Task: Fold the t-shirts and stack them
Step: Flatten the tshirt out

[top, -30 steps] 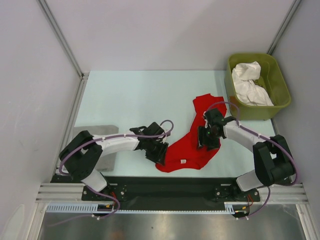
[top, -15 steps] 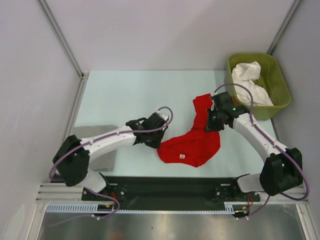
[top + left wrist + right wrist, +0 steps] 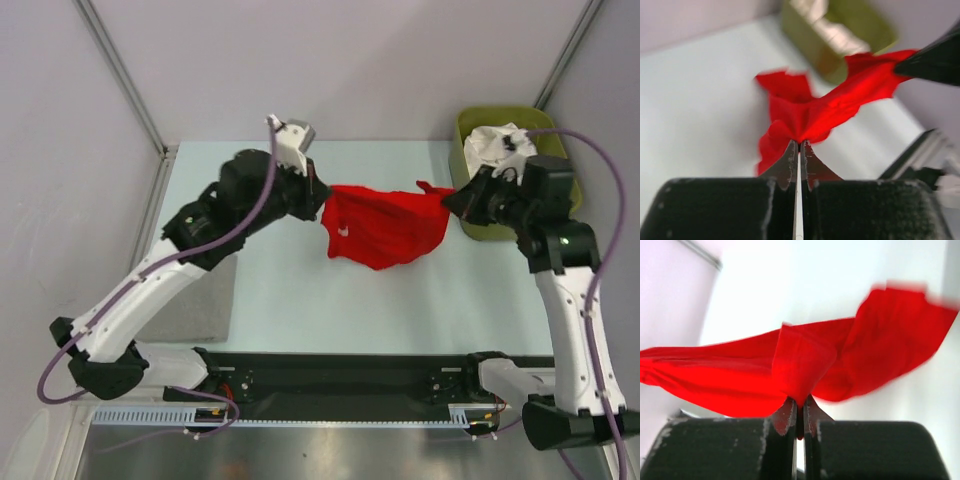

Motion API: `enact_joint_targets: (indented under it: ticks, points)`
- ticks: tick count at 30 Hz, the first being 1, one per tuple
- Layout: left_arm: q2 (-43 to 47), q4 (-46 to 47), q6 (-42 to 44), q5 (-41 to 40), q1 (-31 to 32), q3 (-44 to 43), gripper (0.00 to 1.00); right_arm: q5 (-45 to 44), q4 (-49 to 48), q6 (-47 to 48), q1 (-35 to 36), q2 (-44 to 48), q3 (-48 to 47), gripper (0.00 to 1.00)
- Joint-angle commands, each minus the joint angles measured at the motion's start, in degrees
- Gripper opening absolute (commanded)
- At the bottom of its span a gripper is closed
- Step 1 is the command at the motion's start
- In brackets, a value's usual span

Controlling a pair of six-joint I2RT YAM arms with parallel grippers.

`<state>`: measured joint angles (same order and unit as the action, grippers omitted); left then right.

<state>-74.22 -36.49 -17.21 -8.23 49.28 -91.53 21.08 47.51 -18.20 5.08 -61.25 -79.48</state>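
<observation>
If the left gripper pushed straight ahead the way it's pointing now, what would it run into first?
The red t-shirt pinched in the left gripper itself; past that, probably the right gripper holding the other end, though depth is unclear.

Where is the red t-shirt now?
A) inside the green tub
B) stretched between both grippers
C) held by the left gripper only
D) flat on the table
B: the left gripper and the right gripper each pinch one end of the red t-shirt, spread between them.
</observation>
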Motion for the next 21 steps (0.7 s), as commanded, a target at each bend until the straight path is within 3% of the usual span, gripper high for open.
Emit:
enact_joint_targets:
  ticks: [1,11,21]
  points:
    - [4.51,7.2,2.1,12.13,0.21,-7.69,0.0,5.63,-2.85,-1.14,-2.79,3.94,-5.23,0.0]
    - [-1.36,9.77,-6.68,35.45,0.29,-35.35,0.0,0.73,-15.24,-6.59,-6.4,14.84,-13.23,0.0]
    - [-0.5,9.16,-9.68,38.11,0.21,-40.31,0.0,-10.35,-18.32,-5.01,-6.05,16.87,-27.82,0.0]
